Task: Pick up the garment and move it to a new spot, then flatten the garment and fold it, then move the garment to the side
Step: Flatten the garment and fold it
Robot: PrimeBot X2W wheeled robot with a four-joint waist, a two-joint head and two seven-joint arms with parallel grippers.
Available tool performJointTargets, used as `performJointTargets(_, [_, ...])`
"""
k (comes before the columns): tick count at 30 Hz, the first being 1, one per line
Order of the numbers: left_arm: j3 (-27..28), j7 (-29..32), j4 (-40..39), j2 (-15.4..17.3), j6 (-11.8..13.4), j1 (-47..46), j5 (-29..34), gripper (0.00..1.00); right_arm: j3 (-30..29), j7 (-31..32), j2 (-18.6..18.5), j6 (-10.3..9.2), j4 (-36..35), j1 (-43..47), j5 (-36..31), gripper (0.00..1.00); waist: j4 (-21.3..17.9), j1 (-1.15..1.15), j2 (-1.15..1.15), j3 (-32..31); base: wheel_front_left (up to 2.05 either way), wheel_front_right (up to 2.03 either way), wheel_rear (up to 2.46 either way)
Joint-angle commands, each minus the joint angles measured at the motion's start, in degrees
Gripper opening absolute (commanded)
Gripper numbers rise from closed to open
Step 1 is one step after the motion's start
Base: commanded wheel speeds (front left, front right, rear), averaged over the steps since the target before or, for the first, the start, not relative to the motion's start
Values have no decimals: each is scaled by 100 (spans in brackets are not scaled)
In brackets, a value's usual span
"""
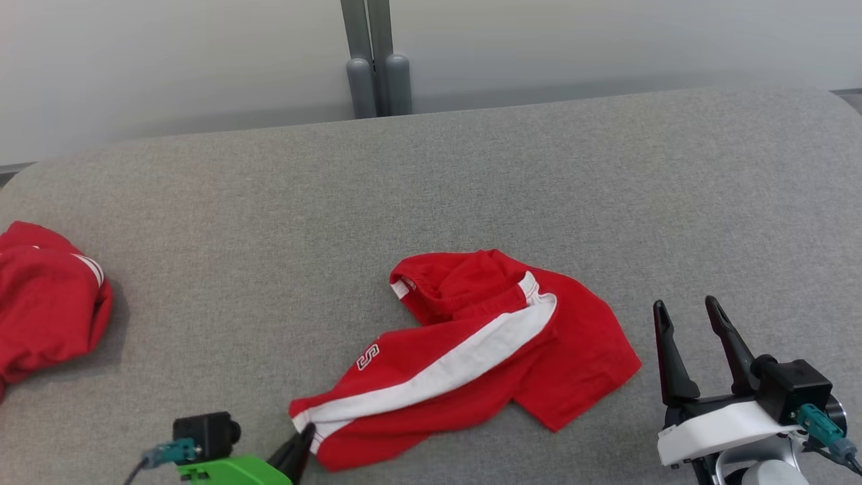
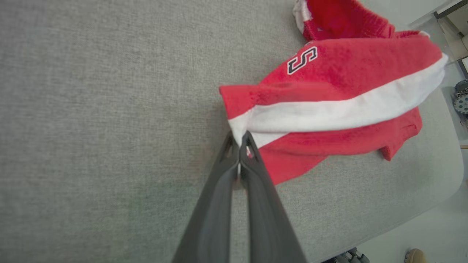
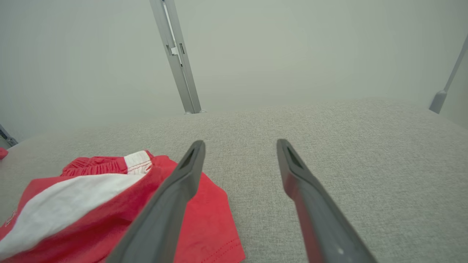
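The head view looks from high above, forward and down, on the grey counter (image 1: pixel 269 188) with the wall (image 1: pixel 606 40) behind it. The left wrist view looks slantwise down along the left fingers (image 2: pixel 215 215), very near to the counter. The right wrist view sits low and looks nearly level between the right fingers (image 3: pixel 172 204) toward the wall. All three share the red garment (image 1: pixel 485 337).

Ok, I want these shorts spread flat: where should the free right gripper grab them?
On the shorts, likely the loose red corner nearest the open right gripper, coming from the right: it lies flat at the edge, across from the striped corner the left gripper pinches.
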Motion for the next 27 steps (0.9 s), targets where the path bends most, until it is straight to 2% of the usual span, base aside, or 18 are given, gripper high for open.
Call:
performJointTargets(1, [141,-7,-41,161,46,-73,-34,0,1,-20,10,3,4,11,2,100,-4,0,0,-6,0,0,0])
performJointTargets(6, [454,-1,-72,487,182,-66,-100,0,7,-20,24,3,20,12,6,100,-7,0,0,-22,0,0,0])
performJointTargets(10, [410,148,8,629,167,-23,-80,0,6,-20,33,3,41,-7,-20,100,-24,0,0,-25,0,0,0])
performJointTargets(11, [372,188,6,633,149,5,-73,15,8,-20,35,3,46,-12,-23,100,-30,0,0,-28,0,0,0])
performJointTargets(12, [355,183,0,632,145,37,-79,49,5,-20,35,3,47,-13,-23,100,-33,0,0,-33,0,0,0])
performJointTargets(13, [346,170,-3,625,152,84,-83,100,-4,-20,35,3,46,-11,-23,100,-34,0,0,-43,0,0,0])
performJointTargets(16, [430,-72,2,638,369,186,86,100,-32,-20,34,3,31,36,-40,100,-37,0,0,-115,0,0,0])
performJointTargets(18, [624,-490,-29,566,635,235,258,100,-76,-20,19,3,-16,54,-48,100,-25,0,0,-165,0,0,0])
performJointTargets(21, [776,-1160,-157,486,817,348,556,100,-165,-20,-20,3,-124,82,-69,100,20,0,0,-239,0,0,0])
performJointTargets(26, [807,-1971,-121,507,783,286,1123,100,-208,-20,-87,3,-418,59,-128,100,116,0,0,-299,0,0,0])
performJointTargets(27, [854,-2063,-85,432,768,243,1204,100,-219,-20,-100,3,-468,66,-132,100,142,0,0,-320,0,0,0])
